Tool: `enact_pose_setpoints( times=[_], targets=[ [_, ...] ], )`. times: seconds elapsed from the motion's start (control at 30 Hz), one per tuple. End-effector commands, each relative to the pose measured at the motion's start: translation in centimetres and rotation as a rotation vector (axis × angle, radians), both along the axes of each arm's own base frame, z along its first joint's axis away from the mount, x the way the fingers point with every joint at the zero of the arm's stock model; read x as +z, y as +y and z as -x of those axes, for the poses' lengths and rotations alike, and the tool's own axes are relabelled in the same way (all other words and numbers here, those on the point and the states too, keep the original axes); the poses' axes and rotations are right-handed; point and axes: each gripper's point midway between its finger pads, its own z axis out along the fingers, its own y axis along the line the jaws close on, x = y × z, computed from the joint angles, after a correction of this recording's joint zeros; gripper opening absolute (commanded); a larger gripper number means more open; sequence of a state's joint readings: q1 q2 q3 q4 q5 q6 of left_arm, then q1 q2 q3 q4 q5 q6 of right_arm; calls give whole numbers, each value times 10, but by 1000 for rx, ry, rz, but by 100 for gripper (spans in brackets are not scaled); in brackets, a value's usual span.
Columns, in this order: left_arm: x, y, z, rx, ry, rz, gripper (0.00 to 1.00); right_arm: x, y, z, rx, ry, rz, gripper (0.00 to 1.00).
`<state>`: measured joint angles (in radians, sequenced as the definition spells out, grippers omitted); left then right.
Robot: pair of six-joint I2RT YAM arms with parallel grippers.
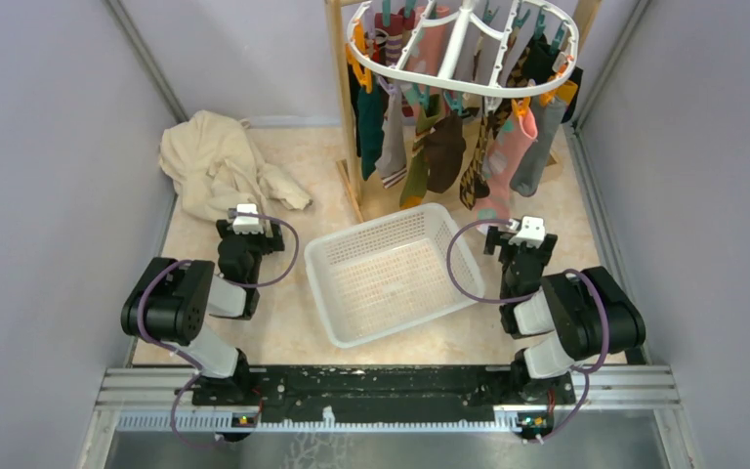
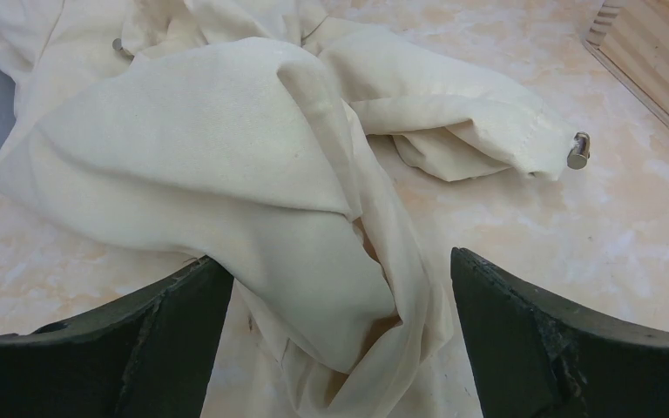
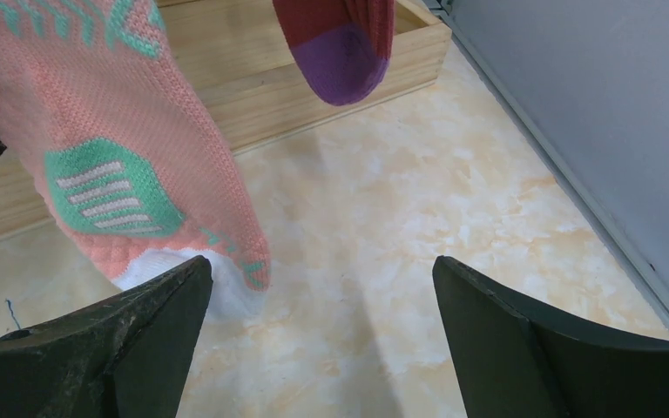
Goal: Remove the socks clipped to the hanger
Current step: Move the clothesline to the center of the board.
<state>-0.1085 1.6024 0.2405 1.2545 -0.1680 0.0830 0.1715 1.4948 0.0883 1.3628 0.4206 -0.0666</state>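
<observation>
While mixed-colour fabric socks (image 1: 444, 151) hang clipped to white plastic oval hanger (image 1: 457, 39) at upper centre, none in white mesh basket (image 1: 391, 223), left gripper (image 2: 335, 261) and right gripper (image 3: 322, 261) gape empty; task looks unstarted.

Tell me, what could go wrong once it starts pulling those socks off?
The socks hang tightly bunched on the hanger, so one pull may drag neighbours or swing it. The pink sock nearest the open right end effector hangs outside the basket and could drop onto the table.
</observation>
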Motion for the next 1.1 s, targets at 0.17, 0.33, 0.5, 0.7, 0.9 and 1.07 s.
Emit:
enact_pose_setpoints(
  times=[0.17, 0.33, 0.5, 0.7, 0.9, 1.07],
  targets=[
    [10, 0, -4, -4, -35, 8, 99, 21, -2, -8, -12, -80, -30, 98],
    [10, 1, -3, -3, -33, 8, 99, 21, -1, -9, -11, -78, -29, 98],
    [10, 1, -4, -4, -34, 8, 99, 21, -2, -8, -11, -80, -30, 99],
    [10, 1, -3, -2, -37, 7, 99, 21, -1, -9, -10, -77, -29, 99],
    [19, -3, 0, -27, -45, -8, 99, 30, -11, 0, -63, -118, -53, 98],
    [34, -5, 6, 2, -44, -34, 99, 74, -7, 14, -17, -191, -47, 99]
  ],
)
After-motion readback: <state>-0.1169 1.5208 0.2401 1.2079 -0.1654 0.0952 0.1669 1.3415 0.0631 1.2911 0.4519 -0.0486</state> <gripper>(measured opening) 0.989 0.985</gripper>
